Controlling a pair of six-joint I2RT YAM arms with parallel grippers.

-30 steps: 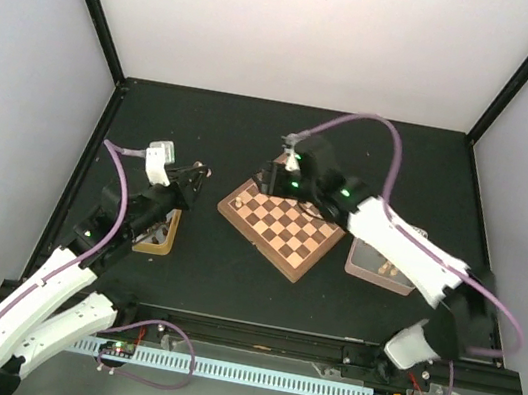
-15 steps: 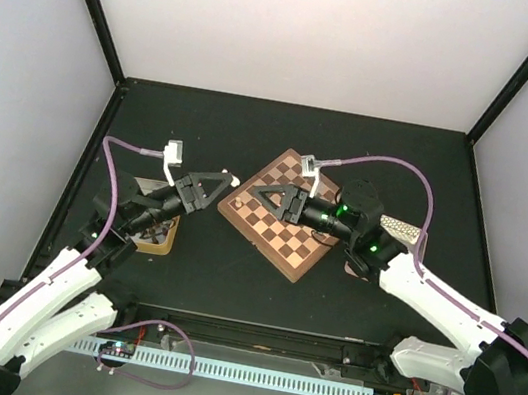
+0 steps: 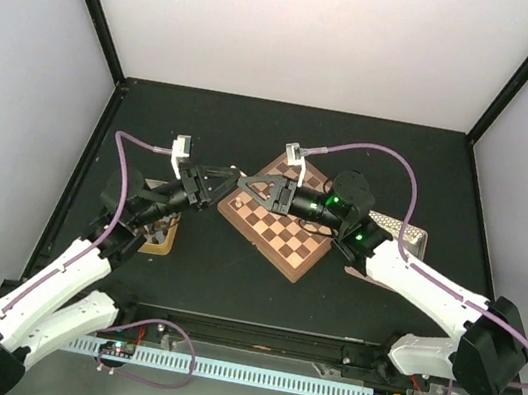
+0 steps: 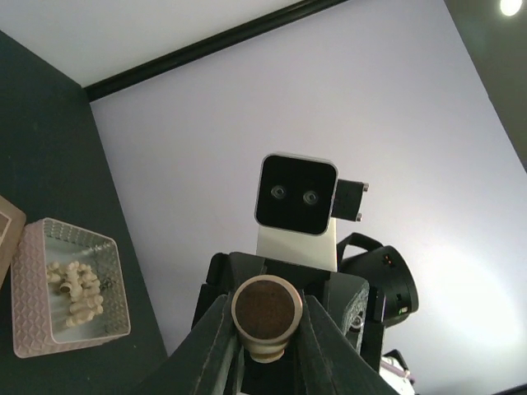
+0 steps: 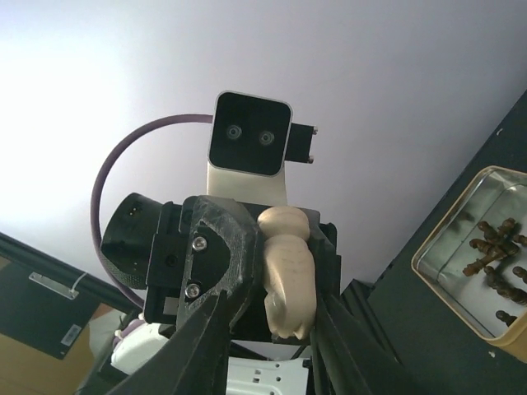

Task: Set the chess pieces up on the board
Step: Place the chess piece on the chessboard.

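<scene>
A pale chess piece (image 4: 266,311) is pinched in my left gripper (image 4: 265,308), its brown felt base facing that camera. Both grippers meet tip to tip above the board's (image 3: 283,233) left corner. The left gripper (image 3: 227,175) comes in from the left and the right gripper (image 3: 242,181) from the right. Seen from the right wrist, the same piece (image 5: 288,276) stands between the fingers of my right gripper (image 5: 276,306). Those jaws have narrowed around it, with a dark gap still showing on one side. One pale piece shows on the board, near its left corner.
A pale latticed tray (image 4: 33,271) of beige chessmen sits right of the board, partly under the right arm (image 3: 404,267). A yellow-wood tray (image 5: 436,247) of dark chessmen lies left of the board (image 3: 161,239). Black frame posts stand at the table's corners.
Both arms swung toward each other until the gripper tips met over the board's left corner. The right jaws drew in around the piece that the left gripper holds.
</scene>
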